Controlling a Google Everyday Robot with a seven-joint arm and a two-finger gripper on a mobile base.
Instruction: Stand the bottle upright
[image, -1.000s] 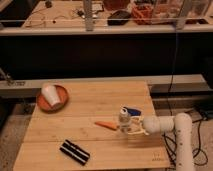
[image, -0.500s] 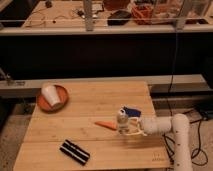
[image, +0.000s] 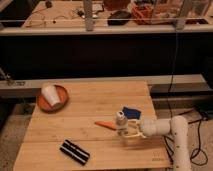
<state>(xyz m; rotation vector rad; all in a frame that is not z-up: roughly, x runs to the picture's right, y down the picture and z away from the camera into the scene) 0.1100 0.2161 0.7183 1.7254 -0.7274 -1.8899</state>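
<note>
Little has shifted over the last second. The small clear plastic bottle with a white cap (image: 120, 120) is held right of centre above the pale wooden counter (image: 85, 135), just beside the orange carrot (image: 104, 124) and apparently cap-up, so we judge it nearly stood. The white end effector (image: 128, 132) sits against its near side, with the arm reaching in low from the right. It grips the bottle.

table (image: 75, 127) pale wood, plank lines | plate (image: 42, 103) rust-orange | foam cup (image: 50, 94) wht | carrot (image: 104, 124) orange | bottle (image: 120, 119) clear, wht cap | flat item (image: 131, 112) – dk blue | oblong item (image: 75, 151) – blk | gripper (image: 125, 134) cream-wht, holding bottle, table's rt side
</note>
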